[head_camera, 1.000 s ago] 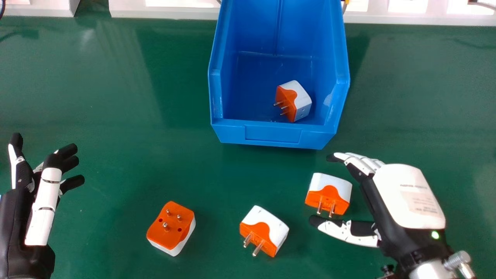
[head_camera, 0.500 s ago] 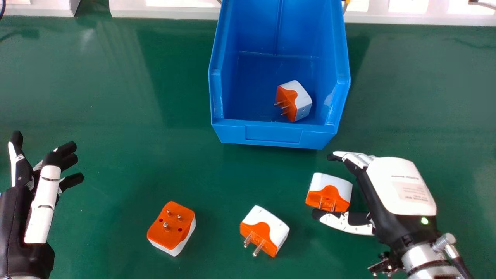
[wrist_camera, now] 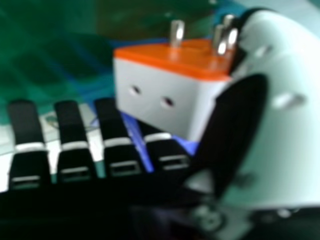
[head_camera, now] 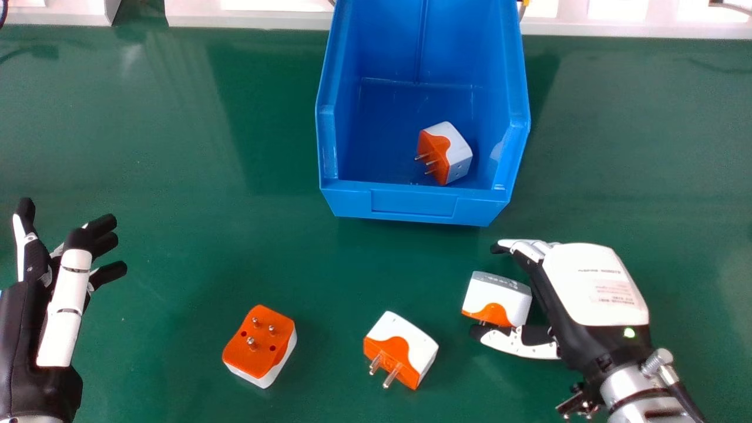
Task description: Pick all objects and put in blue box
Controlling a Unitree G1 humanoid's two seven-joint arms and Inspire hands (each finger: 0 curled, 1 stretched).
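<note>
Blue box (head_camera: pixel 352 201): holds one orange-and-white plug adapter (head_camera: pixel 452 154), near its front wall, prongs sideways
Right hand (head_camera: pixel 593 282): partly open, nearest adapter (head_camera: pixel 499 301) between thumb and fingers; cannot tell whether it is gripped
Left hand (head_camera: pixel 66 305): open
Green table (head_camera: pixel 176 188): middle adapter (head_camera: pixel 404 348); leftmost adapter (head_camera: pixel 261 345), prongs up
Behind: white framework (head_camera: pixel 252 19)

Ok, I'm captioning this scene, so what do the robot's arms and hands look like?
The left robot hand is black with white segments and black fingertips. The right robot hand matches, with a rounded white back plate and a small green light. Its forearm is silver, with a black cable alongside.
</note>
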